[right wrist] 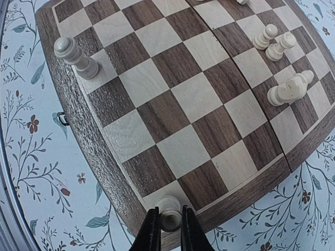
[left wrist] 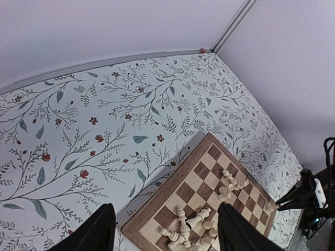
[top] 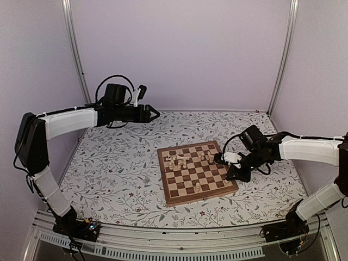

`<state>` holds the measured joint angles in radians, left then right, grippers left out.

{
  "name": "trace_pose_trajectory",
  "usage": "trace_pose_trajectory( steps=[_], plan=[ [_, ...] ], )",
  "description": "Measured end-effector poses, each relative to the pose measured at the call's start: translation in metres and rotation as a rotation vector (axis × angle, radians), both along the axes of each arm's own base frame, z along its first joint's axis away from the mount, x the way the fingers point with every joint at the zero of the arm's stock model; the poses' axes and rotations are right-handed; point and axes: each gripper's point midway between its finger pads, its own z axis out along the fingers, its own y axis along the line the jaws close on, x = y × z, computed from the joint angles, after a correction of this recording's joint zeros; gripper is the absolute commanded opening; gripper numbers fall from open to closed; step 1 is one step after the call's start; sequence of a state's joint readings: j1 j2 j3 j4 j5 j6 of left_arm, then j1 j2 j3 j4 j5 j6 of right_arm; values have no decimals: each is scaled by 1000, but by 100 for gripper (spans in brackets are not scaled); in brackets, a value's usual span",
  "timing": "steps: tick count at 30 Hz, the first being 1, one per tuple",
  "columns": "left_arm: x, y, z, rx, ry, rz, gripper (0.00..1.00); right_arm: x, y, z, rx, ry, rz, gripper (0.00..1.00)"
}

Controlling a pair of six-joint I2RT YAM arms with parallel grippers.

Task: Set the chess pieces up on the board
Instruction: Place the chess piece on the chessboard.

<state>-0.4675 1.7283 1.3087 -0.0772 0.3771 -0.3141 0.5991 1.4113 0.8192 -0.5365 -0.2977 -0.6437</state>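
Note:
The board point(top: 187, 179) lies on the floral tabletop, in front of the right arm. My right gripper point(right wrist: 168, 226) is shut on a pale chess piece point(right wrist: 170, 208), which stands over the light corner square at the board's near right corner point(top: 234, 184). Other pale chess pieces lie tumbled in a heap point(left wrist: 191, 225) at one end of the board, and a smaller group point(left wrist: 230, 183) lies further along. A single piece point(right wrist: 77, 56) stands upright by the board's edge. My left gripper point(left wrist: 165, 209) hangs open and empty, high above the table at the back left point(top: 155, 113).
The floral tabletop point(top: 114, 168) spreads to the left of and behind the board. Pale walls with metal corner posts point(top: 76, 54) close off the back and sides. A metal rail point(top: 179, 239) runs along the near edge by the arm bases.

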Motion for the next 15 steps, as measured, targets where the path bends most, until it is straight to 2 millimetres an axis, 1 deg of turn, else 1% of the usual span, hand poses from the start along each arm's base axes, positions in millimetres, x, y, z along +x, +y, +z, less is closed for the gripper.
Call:
trace_pose_trajectory(
  steps=[13, 15],
  plan=[
    [-1, 0, -1, 3, 6, -1, 69, -2, -2, -7, -11, 12, 3, 10],
    [-1, 0, -1, 3, 7, -1, 69, -3, -2, -8, -12, 14, 4, 12]
  ],
)
